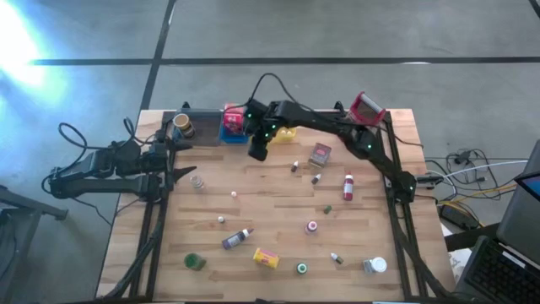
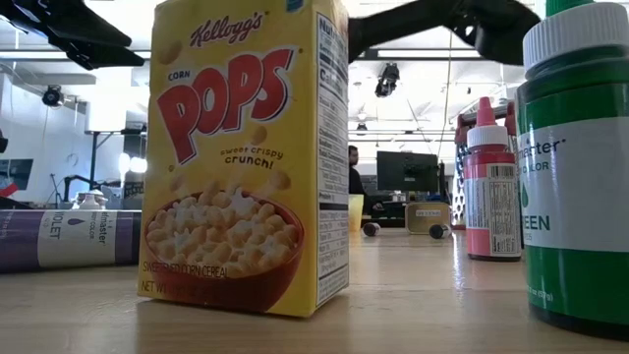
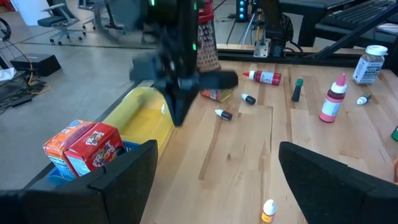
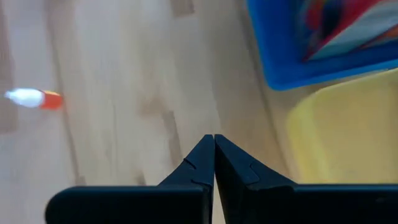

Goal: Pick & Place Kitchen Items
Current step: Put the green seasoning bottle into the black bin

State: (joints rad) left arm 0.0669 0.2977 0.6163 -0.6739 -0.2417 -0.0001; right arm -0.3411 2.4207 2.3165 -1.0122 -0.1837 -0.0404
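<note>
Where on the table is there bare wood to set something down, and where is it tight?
Widest bare patch: the wood between the shut right claw, the left claw and the purple bottle; only tiny bits lie there. Another: the left edge above the green jar. Tight: the trays along the far edge, and around the red bottle.

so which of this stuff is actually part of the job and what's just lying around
Part of the job:
- cereal box
- pink-capped bottle
- green bottle
- purple bottle
- red bottle
- white-lidded jar

Just lying about:
- grater
- blue tray
- yellow tray
- cables
</note>
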